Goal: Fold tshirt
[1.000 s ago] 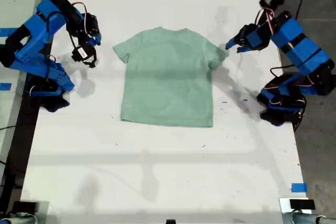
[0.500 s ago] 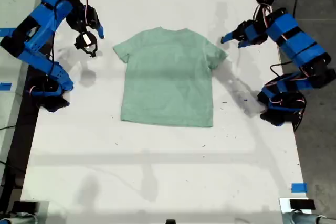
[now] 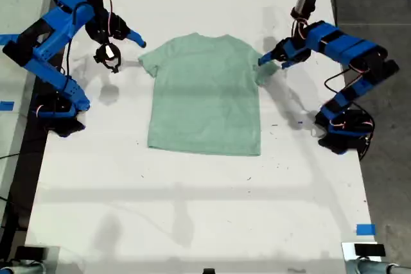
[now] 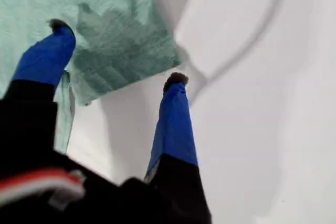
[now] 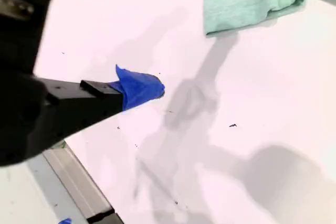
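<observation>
- My first tool [image 4: 115, 51] (jaws wide) hangs over a sleeve of the tshirt [image 3: 205, 94], arm stretched forward.
- My second tool [image 5: 139, 87], spread unclear, hovers beside the other sleeve above the table [image 3: 192, 210].

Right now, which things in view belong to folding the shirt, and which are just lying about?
For the job:
T-shirt, flat on the table
my first end effector, open over one sleeve
my second end effector, near the other sleeve

Just lying about:
blue tape, in the exterior view's lower right
</observation>
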{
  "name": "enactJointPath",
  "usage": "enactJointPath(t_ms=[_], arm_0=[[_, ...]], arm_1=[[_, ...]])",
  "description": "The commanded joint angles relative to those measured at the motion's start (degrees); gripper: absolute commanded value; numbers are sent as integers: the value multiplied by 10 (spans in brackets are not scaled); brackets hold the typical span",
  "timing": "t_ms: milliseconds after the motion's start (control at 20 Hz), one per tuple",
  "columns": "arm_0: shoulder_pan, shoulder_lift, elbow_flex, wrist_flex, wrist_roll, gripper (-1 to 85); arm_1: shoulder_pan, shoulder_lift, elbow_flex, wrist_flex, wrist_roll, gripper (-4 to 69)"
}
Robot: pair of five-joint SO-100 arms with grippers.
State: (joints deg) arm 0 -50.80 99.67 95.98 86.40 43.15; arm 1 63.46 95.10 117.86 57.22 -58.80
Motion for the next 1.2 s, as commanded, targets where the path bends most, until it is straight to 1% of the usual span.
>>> enactJointPath(t_ms=[0,50,100,150,200,350,500,600,700,800,850,900,1050,1150], arm_0=[[-11,3,-1,-7,10,352],[-10,3,-1,-8,8,351],[-9,3,0,-8,7,350],[-5,4,0,-9,7,348],[-3,4,0,-10,6,347],[7,8,0,-9,3,342],[8,19,8,-9,1,339],[7,28,13,-9,1,338],[8,32,18,-9,0,338],[11,32,19,-11,-2,337],[15,32,19,-14,-3,337],[18,32,19,-17,-5,337],[27,27,17,-24,-11,337],[33,25,16,-25,-15,336]], arm_1=[[11,-54,-30,-36,-12,314],[16,-96,-48,-36,-15,276],[18,-129,-80,-4,-13,189],[19,-141,-96,1,-12,57],[19,-143,-101,2,-14,-1],[8,-120,-109,23,-16,-2],[-2,-54,-127,68,-11,-2],[-13,-10,-155,113,-12,-2],[-35,47,-192,159,-4,-2],[-74,111,-224,164,26,-2],[-103,114,-250,163,47,-2],[-135,111,-268,145,73,-2],[-226,51,-302,54,144,-3],[-258,-26,-314,-18,176,-3]])
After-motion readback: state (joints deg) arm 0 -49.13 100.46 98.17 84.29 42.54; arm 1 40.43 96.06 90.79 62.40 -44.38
